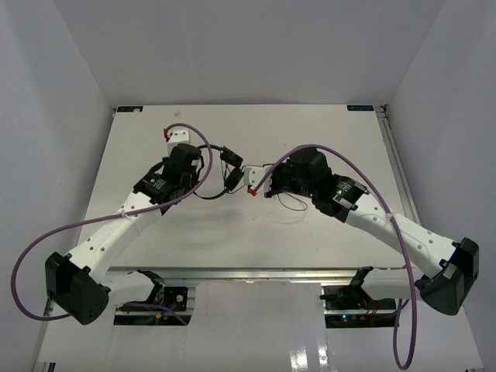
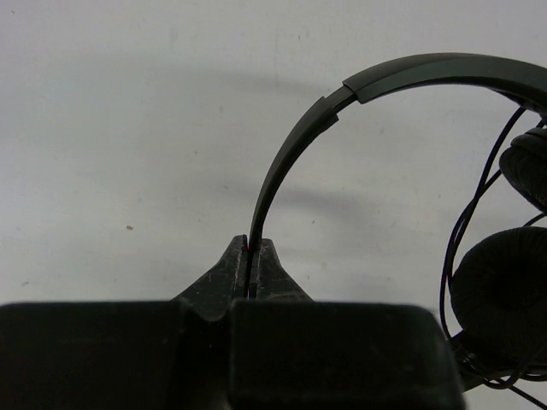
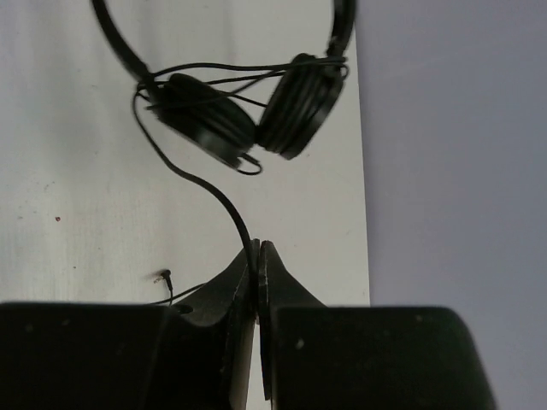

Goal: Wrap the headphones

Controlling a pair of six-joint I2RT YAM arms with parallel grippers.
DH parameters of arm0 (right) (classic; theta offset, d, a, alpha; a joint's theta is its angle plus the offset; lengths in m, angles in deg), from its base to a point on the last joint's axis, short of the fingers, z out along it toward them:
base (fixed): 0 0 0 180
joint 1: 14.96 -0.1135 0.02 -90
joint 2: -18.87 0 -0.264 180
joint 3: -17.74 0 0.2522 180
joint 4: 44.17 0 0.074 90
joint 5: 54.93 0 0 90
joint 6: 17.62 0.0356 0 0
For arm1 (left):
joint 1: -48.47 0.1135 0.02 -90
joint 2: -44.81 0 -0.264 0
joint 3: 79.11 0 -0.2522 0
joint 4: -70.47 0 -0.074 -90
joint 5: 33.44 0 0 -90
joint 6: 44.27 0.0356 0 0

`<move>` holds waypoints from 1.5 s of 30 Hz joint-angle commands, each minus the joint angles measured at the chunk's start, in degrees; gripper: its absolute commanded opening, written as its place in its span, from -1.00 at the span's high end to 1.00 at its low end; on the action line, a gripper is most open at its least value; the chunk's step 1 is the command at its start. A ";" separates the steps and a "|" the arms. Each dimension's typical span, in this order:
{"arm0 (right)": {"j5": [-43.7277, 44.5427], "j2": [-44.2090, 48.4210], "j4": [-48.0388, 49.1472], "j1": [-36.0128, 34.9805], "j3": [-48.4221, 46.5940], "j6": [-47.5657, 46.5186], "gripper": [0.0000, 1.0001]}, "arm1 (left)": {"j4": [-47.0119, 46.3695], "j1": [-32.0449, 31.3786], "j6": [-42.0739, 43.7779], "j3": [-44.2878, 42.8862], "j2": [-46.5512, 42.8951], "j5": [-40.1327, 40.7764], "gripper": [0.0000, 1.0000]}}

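Above white table [image 1: 310, 139], 2 inward-bent arms' [image 1: 116, 229] jaws clamp headphones [image 1: 229, 167]: left headband [image 2: 291, 162], right cord [image 3: 214, 192].

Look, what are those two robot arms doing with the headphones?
They are working together to wrap the headphones. The left fingers are pinched shut on the thin headband. The right fingers are pinched shut on the black cord. A few loops of cord already cross the two earcups, but a stretch hangs loose.
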 commanded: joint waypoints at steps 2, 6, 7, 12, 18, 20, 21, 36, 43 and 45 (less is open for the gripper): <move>2.00 -0.94 2.73 0.83 -4.00 -0.35 0.84 | -5.21 0.26 3.18 4.89 -6.01 -10.75 1.00; -1.23 -2.86 2.17 0.96 -4.61 3.04 0.85 | -5.52 0.17 4.45 8.55 -5.62 -19.54 1.00; -2.17 -3.07 2.23 1.03 -4.41 3.46 0.85 | -6.12 0.17 4.45 9.10 -5.55 -21.96 1.00; -1.95 -4.13 3.68 1.05 -3.56 4.91 0.85 | -8.33 0.17 5.12 12.91 -5.99 -27.31 1.00; -5.39 -5.31 4.38 2.45 -1.69 7.88 0.83 | -9.69 0.17 5.40 15.75 -7.44 -32.27 1.00; -6.51 -5.33 5.44 3.36 -0.46 9.00 0.81 | -10.24 0.17 5.52 16.63 -8.54 -34.32 1.00; -7.31 -5.42 5.59 3.90 -0.14 9.74 0.81 | -10.40 0.17 5.66 16.88 -9.00 -35.99 1.00; -20.31 -8.17 7.46 10.63 1.80 19.52 0.73 | -10.42 -0.09 7.11 18.37 -13.61 -46.95 1.00; -21.62 -9.09 9.98 11.15 4.07 22.66 0.69 | -10.71 -0.09 6.68 16.47 -13.44 -49.49 1.00; -22.21 -9.11 11.00 11.29 4.70 23.90 0.66 | -10.75 -0.09 6.43 15.56 -13.66 -49.64 1.00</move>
